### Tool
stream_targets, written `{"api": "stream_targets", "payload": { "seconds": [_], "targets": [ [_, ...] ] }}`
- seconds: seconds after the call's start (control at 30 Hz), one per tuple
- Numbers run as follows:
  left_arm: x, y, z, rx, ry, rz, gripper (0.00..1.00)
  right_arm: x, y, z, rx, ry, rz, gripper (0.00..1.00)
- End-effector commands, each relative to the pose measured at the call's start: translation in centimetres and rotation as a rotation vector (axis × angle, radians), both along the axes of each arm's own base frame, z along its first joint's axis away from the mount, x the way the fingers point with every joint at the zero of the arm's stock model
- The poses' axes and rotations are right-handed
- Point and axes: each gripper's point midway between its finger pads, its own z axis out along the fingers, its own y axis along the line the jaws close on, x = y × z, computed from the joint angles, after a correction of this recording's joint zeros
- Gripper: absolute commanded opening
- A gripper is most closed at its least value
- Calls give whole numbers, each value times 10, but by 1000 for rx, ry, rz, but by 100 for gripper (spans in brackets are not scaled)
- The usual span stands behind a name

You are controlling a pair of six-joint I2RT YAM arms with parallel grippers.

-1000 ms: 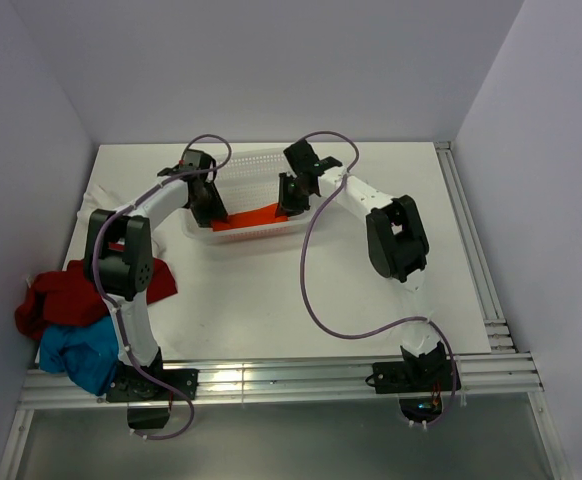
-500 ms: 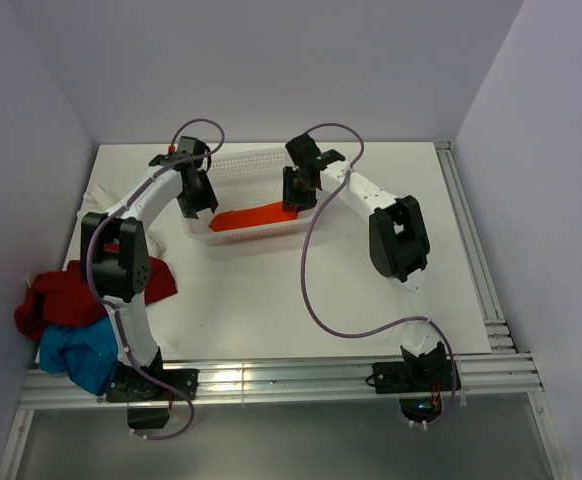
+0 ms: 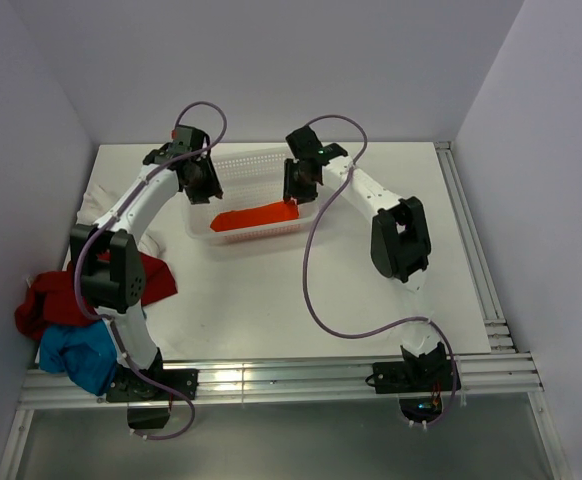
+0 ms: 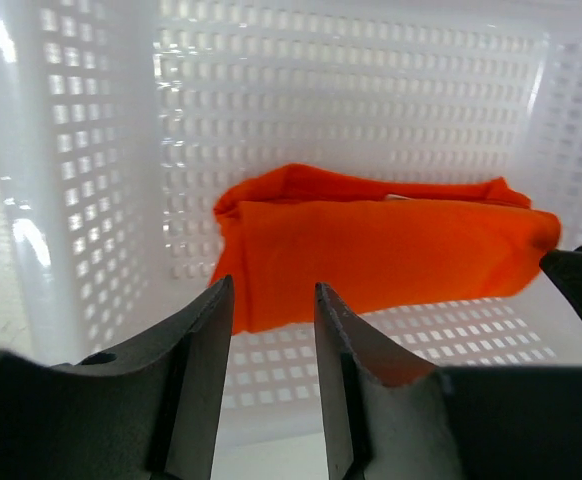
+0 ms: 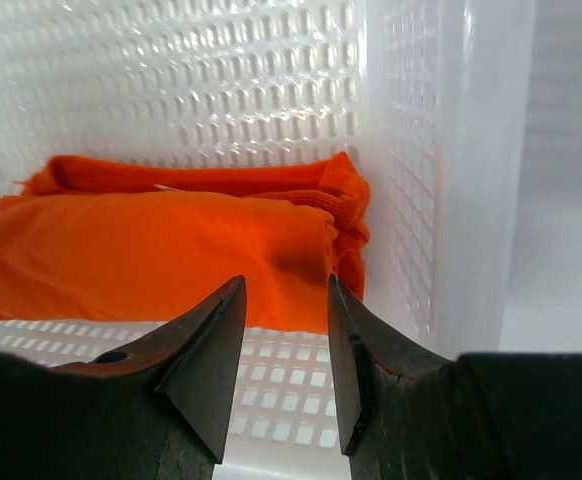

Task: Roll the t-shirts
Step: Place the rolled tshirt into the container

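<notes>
A bright orange t-shirt (image 3: 256,215) lies as a long roll on the floor of the white mesh basket (image 3: 246,158). My left gripper (image 3: 199,180) hangs open over the basket's left end. Its wrist view has the orange t-shirt (image 4: 391,250) just beyond the gripper (image 4: 273,288), with nothing between the fingers. My right gripper (image 3: 299,185) hangs open over the right end. In its view the roll's bunched end (image 5: 161,260) is past the gripper (image 5: 286,282), with the gap bare. A dark red t-shirt (image 3: 56,295) and a blue t-shirt (image 3: 76,355) are heaped at the table's left front corner.
There is free room round both grippers. Aluminium rails run along the near edge (image 3: 271,380) and the right side (image 3: 471,250). Purple cables (image 3: 311,290) loop over the table from both arms.
Both grippers have let go of the orange t-shirt and drawn up. The roll stays on the basket floor.
</notes>
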Motion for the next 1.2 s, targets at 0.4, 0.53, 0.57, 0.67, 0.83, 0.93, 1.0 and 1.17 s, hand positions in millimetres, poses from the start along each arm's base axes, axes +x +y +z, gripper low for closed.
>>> {"api": "stream_targets", "payload": {
  "seconds": [0.4, 0.53, 0.57, 0.67, 0.83, 0.93, 1.0, 1.17],
  "targets": [
    [-1, -48, -9, -96, 7, -137, 35, 3, 12, 36, 51, -82, 0, 13],
    [-6, -48, -28, -92, 50, -145, 33, 0, 11, 11, 24, -41, -5, 13],
    [-7, -48, -31, -90, 58, -148, 33, 0, 10, 8, 20, -32, -3, 13],
    [-10, -47, -46, -80, 87, -150, 32, -3, 7, -7, -17, 15, -5, 13],
    [-16, -45, -65, -69, 126, -155, 32, -9, 2, -22, -47, 39, -9, 13],
    [-13, -45, -62, -62, 117, -161, 32, -9, 1, -20, -46, 35, -10, 13],
    [-10, -43, -58, -48, 112, -165, 32, -5, 4, -11, -33, 17, -9, 13],
    [9, -44, -24, -30, 46, -170, 33, 7, 13, 31, 15, -45, -1, 22]
  ]
}}
